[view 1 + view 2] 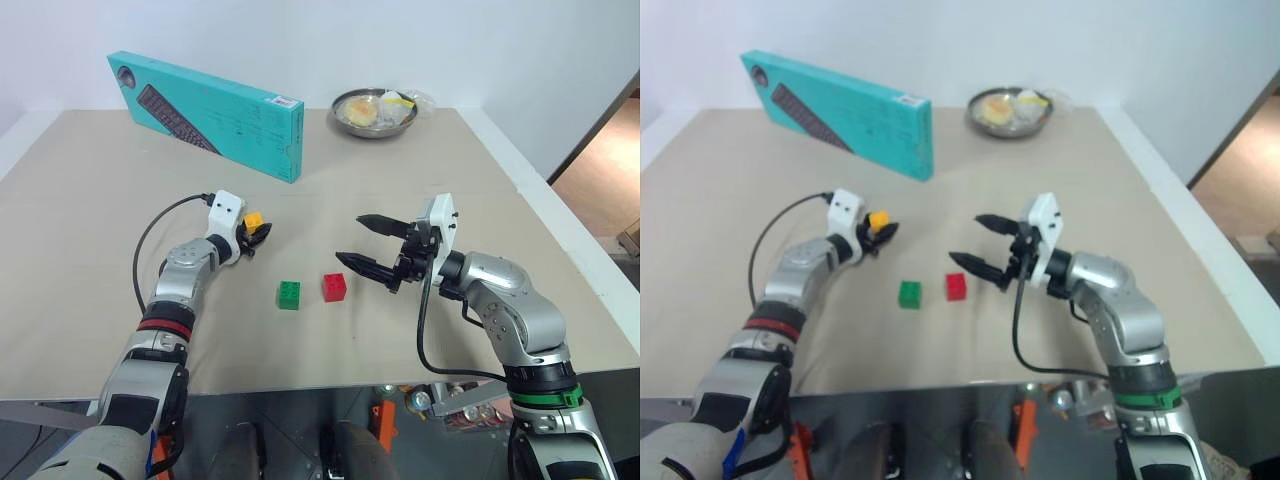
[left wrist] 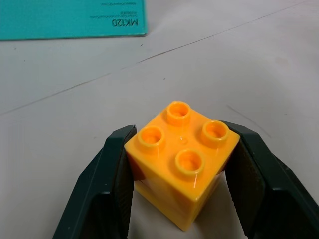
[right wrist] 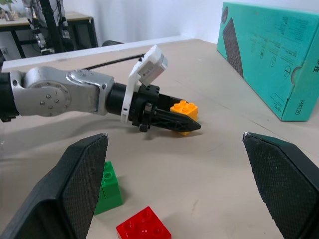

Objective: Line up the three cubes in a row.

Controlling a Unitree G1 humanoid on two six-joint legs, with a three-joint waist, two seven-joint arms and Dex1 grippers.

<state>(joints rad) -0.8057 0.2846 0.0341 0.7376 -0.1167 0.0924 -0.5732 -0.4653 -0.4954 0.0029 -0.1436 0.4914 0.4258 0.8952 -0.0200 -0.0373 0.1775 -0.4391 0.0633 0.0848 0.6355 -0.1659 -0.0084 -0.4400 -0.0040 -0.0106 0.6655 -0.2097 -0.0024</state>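
While the left pincer point(image 1: 262, 234) is clamped on the yellow-orange cube point(image 2: 183, 162), one black finger point(image 2: 102, 191) pressing each opposite side, the cube's studded top faces up and its base sits at or just above the beige table point(image 1: 90, 210); contact cannot be told. That cube lies a little to the robot's left of the other two and well farther back.

Nearer the table's front edge, the green cube point(image 1: 289, 295) and the red cube point(image 1: 335, 287) stand side by side, close but apart, green on the left, red on the right, both with studs up.

To the right of the red cube hangs the right pincer point(image 1: 358, 241), its two black fingers spread wide apart and pointing left across the table, with nothing between them. Its lower fingertip is well higher than the red cube, not touching it.

At the back of the table a teal keyboard box point(image 1: 205, 112) stands on its long edge, set at a slant. To its right, near the far edge, a metal bowl point(image 1: 374, 113) holds food and a bit of crumpled wrapping.
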